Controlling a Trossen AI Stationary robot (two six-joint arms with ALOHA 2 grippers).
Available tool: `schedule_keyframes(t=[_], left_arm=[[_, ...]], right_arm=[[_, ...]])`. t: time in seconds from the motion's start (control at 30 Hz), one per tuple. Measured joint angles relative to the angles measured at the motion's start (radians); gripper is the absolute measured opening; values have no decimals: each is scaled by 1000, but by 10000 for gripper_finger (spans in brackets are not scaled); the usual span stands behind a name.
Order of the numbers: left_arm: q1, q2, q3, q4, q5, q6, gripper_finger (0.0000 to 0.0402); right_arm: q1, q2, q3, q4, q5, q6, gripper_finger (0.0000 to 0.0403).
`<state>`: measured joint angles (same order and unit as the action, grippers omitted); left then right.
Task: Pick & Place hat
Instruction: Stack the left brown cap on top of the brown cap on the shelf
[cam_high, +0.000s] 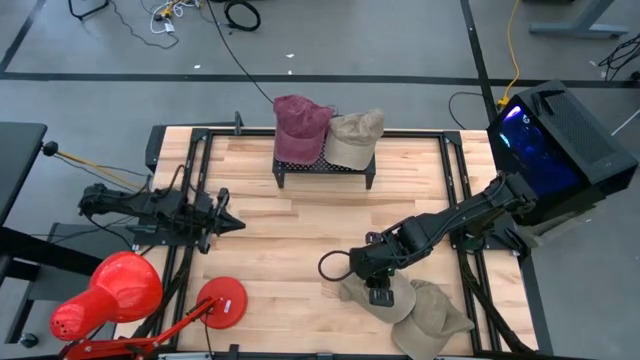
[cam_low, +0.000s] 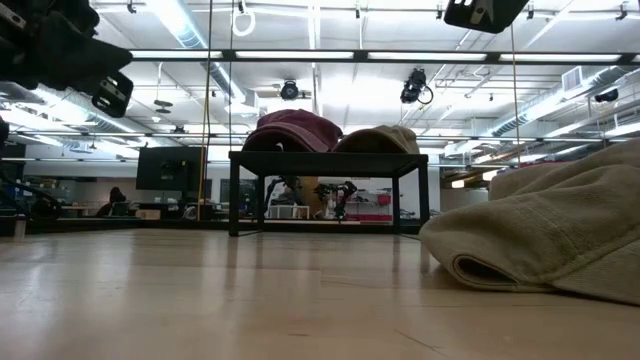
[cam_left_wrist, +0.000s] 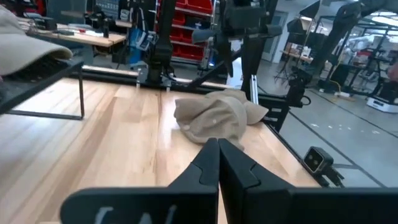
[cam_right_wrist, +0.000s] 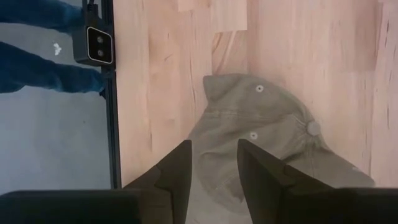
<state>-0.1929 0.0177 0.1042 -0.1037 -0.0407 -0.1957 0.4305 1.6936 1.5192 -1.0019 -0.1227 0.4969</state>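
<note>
A tan hat (cam_high: 355, 293) lies flat on the table near its near edge, with a second tan hat (cam_high: 438, 320) lying against it on the right. My right gripper (cam_high: 378, 291) hangs above the first hat, pointing down and open. In the right wrist view its fingers (cam_right_wrist: 214, 171) stand over the hat's crown (cam_right_wrist: 261, 118), apart from it. In the low view the hat (cam_low: 545, 235) fills the right side. My left gripper (cam_high: 238, 222) waits shut at the table's left, level, pointing toward the right (cam_left_wrist: 218, 155).
A black mesh rack (cam_high: 325, 170) stands at the far middle of the table, with a maroon hat (cam_high: 299, 125) and a beige hat (cam_high: 355, 138) on it. A red lamp (cam_high: 110, 295) sits at the near left corner. Bare wood lies between the rack and the tan hats.
</note>
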Motion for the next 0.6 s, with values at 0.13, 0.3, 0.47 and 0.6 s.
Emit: schedule_keyframes(t=[0.13,0.3,0.47,0.6], left_arm=[[0,0,-17,4,29,0,1],[0,0,-39,10,68,-1,1],[0,0,-41,4,41,12,1],[0,0,-41,2,22,11,1]], right_arm=[[0,0,0,0,-1,0,129],[0,0,0,0,-1,0,129],[0,0,0,0,-1,0,129],[0,0,0,0,-1,0,129]])
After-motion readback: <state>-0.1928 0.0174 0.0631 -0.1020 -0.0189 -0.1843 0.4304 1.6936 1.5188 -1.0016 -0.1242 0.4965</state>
